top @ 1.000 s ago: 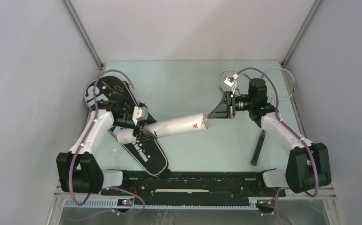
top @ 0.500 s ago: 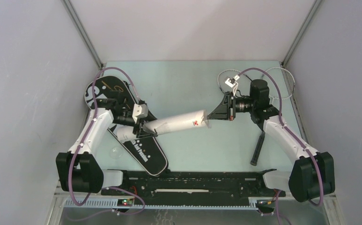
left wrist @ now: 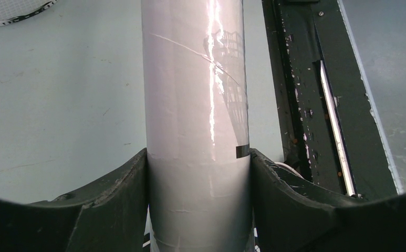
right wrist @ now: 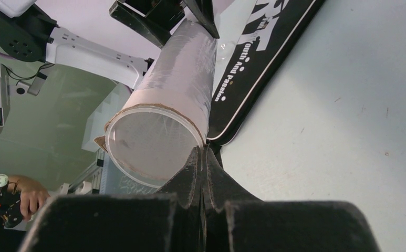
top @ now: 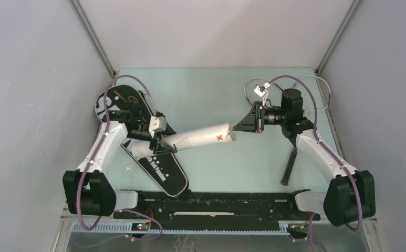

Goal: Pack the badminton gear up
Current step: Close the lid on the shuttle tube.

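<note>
The long white tube (top: pixel 200 139) is held off the table, slanting from low left up to the right. My left gripper (top: pixel 161 142) holds its lower part; in the left wrist view both fingers (left wrist: pixel 116 194) press the tube (left wrist: pixel 195 79). My right gripper (top: pixel 236 127) is shut at the tube's upper end, its tips (right wrist: pixel 200 152) pinched at the rim of the clear cap (right wrist: pixel 151 142) on that end. The black bag (top: pixel 158 168) lies under the left gripper. One racquet (top: pixel 316 94) lies on the right with its black handle (top: pixel 290 165). No shuttlecocks show.
A small clear round thing (top: pixel 129 170) lies on the table left of the bag. A thin white loop (top: pixel 253 86) shows behind the right wrist. The side walls stand close on both sides. The black rail (top: pixel 211 205) runs along the near edge.
My right gripper has stayed at the tube's upper end. The left gripper and tube have risen a little. The right stays shut; the left stays around the tube.
</note>
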`<control>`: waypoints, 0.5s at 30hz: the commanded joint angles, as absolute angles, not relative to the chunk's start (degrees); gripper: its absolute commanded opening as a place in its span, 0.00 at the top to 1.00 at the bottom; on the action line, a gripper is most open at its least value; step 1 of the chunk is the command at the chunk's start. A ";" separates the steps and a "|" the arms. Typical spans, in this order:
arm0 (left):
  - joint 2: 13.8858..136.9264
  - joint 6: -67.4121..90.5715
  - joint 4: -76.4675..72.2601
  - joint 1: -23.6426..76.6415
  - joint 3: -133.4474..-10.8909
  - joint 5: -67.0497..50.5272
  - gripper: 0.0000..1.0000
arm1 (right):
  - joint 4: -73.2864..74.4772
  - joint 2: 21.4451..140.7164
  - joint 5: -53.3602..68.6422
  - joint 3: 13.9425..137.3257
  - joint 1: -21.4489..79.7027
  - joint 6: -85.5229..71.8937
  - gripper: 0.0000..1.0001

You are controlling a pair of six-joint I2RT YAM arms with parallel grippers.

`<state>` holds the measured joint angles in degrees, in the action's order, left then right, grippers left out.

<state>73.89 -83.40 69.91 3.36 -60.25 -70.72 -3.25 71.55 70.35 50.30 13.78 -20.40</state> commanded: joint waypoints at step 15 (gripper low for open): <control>73.92 -83.07 69.70 4.68 -62.67 -74.79 0.62 | -6.83 69.86 66.77 50.80 16.33 -21.63 1.00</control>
<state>74.00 -82.96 69.73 3.40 -60.23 -70.13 -4.16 71.42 68.42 50.30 14.79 -21.30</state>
